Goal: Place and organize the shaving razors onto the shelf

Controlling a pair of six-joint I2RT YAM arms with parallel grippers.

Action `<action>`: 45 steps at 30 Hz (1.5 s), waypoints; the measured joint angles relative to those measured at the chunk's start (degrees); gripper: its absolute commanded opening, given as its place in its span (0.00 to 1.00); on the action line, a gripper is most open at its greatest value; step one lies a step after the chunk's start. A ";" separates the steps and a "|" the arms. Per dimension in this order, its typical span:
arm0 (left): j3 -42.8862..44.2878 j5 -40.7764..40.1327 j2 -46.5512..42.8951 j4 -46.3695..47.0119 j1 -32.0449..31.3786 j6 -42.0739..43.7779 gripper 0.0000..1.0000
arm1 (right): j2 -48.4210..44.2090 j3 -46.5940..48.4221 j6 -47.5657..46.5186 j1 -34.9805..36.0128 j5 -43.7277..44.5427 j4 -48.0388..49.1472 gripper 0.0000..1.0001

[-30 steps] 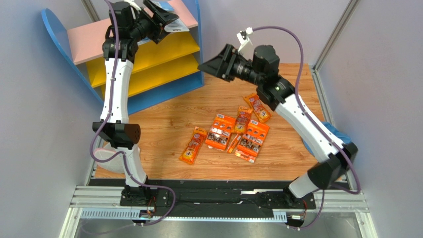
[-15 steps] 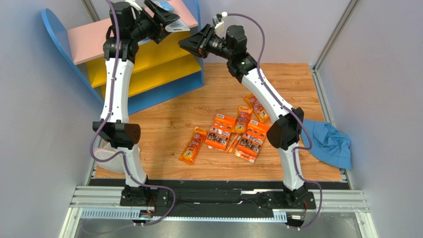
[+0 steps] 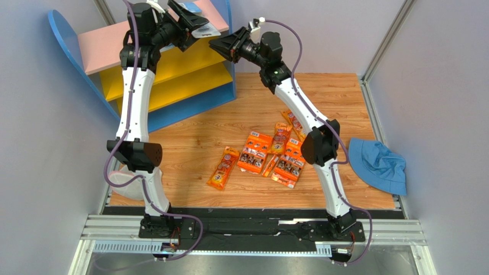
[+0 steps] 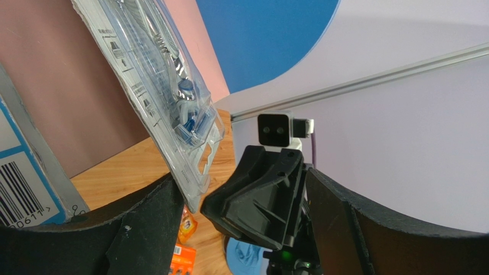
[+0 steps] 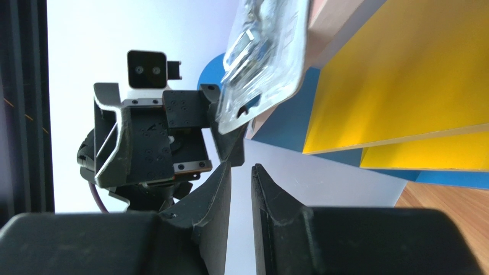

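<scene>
Swung across from over the worktop (image 3: 189, 137), the right arm now reaches to the right end of the shelf (image 3: 109, 43) at its pink top board. The right gripper (image 5: 241, 167) is nose to nose with the left gripper (image 4: 241, 180), and the left arm has not shifted.

The right gripper's fingers are drawn almost together, with only a thin slit between them and nothing in it. They sit just below the hang-hole end of a clear blister pack (image 5: 267, 63), which juts out past the edge of the pink board. I cannot tell whether they touch it.

The left gripper stands wide open. In the left wrist view the blister pack's low corner lies against one of its fingers. I cannot tell whether the pack is actually held. A second pack (image 4: 23, 172), showing a barcode, lies beside that finger on the pink board.

The orange packs (image 3: 264, 152) lie in a loose, partly overlapping cluster on the middle of the worktop. A blue bucket hat lies at the worktop's right edge.
</scene>
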 measured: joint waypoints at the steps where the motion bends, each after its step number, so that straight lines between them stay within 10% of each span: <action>1: 0.00 0.00 -0.02 0.00 0.00 0.02 0.84 | 0.48 0.31 0.35 -0.11 0.09 0.26 0.23; 45: -6.16 7.13 -7.98 -3.67 0.00 8.81 0.85 | 7.13 6.21 3.34 -2.51 1.92 6.25 0.29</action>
